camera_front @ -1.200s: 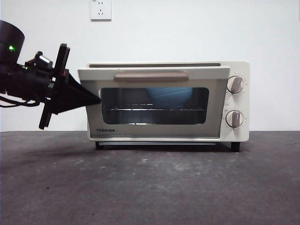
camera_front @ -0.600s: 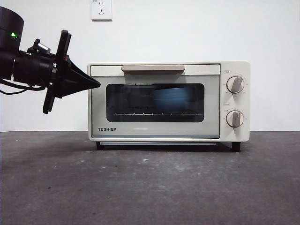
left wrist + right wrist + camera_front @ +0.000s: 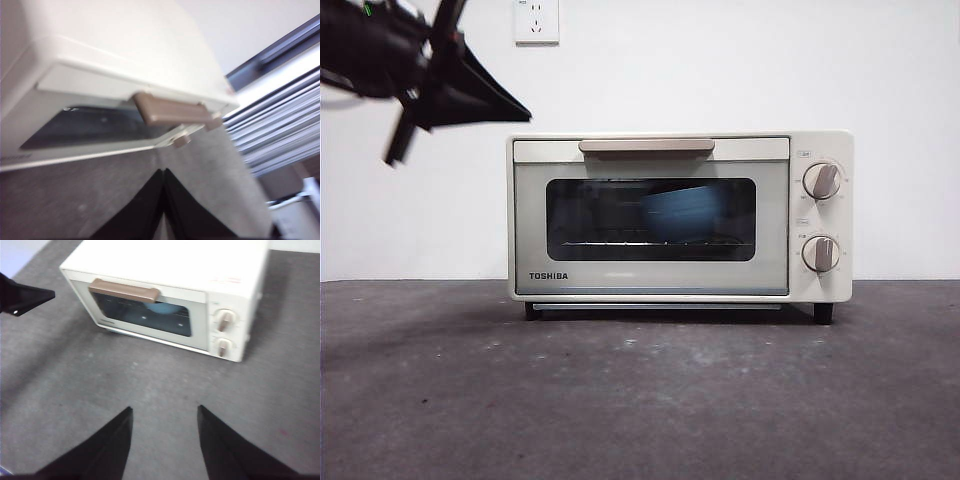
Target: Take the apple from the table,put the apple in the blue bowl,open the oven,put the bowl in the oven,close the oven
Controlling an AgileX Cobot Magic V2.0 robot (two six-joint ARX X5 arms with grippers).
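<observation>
The cream-white oven (image 3: pixel 680 215) stands on the dark grey table (image 3: pixel 640 400) with its glass door closed under the beige handle (image 3: pixel 646 146). Behind the glass, the blue bowl (image 3: pixel 682 212) rests on the wire rack. No apple shows in any view. My left gripper (image 3: pixel 525 115) hovers high off the oven's upper left corner, shut and empty; its wrist view looks down past the shut gripper (image 3: pixel 164 172) onto the handle (image 3: pixel 170 111). My right gripper (image 3: pixel 164 410) hangs open over the table well in front of the oven (image 3: pixel 165 285), holding nothing.
Two knobs (image 3: pixel 821 181) sit on the oven's right side. A wall socket (image 3: pixel 536 20) is on the white wall behind. In the right wrist view the left gripper's black tip (image 3: pixel 30 296) shows to the oven's left.
The oven door, tilted slightly ajar one second ago, is now closed. The left gripper has lifted from the door's left edge up toward the top left corner.
</observation>
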